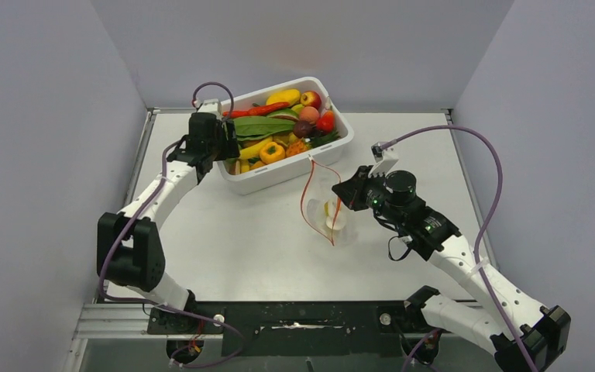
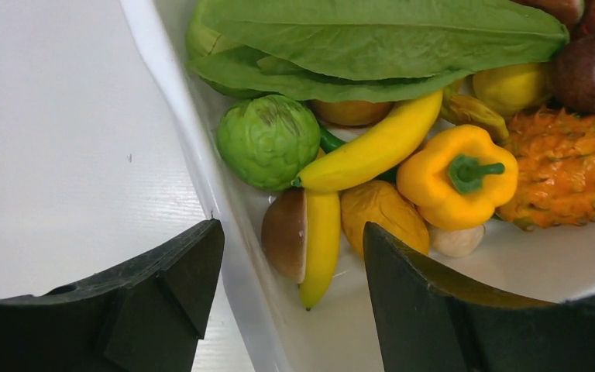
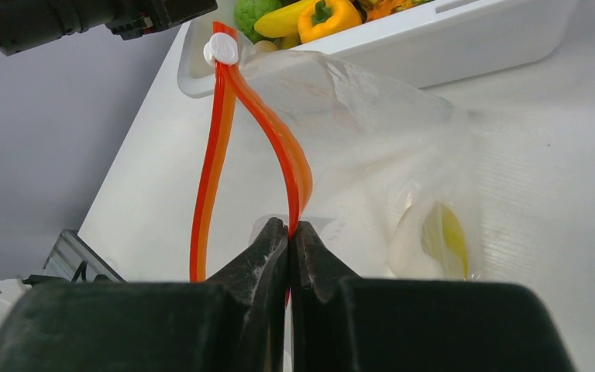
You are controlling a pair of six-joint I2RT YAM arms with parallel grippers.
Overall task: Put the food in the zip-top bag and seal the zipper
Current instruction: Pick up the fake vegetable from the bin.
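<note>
The clear zip-top bag (image 1: pixel 327 209) stands open on the table in front of the white tub (image 1: pixel 279 177). Its red-orange zipper (image 3: pixel 215 155) forms an open loop with a white slider (image 3: pixel 221 49) at the far end. My right gripper (image 3: pixel 288 231) is shut on one strip of the zipper. A white and yellow food piece (image 3: pixel 428 242) lies inside the bag. My left gripper (image 2: pixel 290 256) is open, straddling the tub's left wall (image 2: pixel 201 178) above a brown mushroom (image 2: pixel 285 231) and a yellow banana (image 2: pixel 321 240). The tub holds a long green leaf (image 2: pixel 372 35), a yellow pepper (image 2: pixel 455 174) and other food.
The tub stands at the back middle of the table (image 1: pixel 225 248). Grey walls close in the left, right and back. A black rail (image 1: pixel 294 318) runs along the near edge. A purple cable (image 1: pixel 480 155) loops over the right side.
</note>
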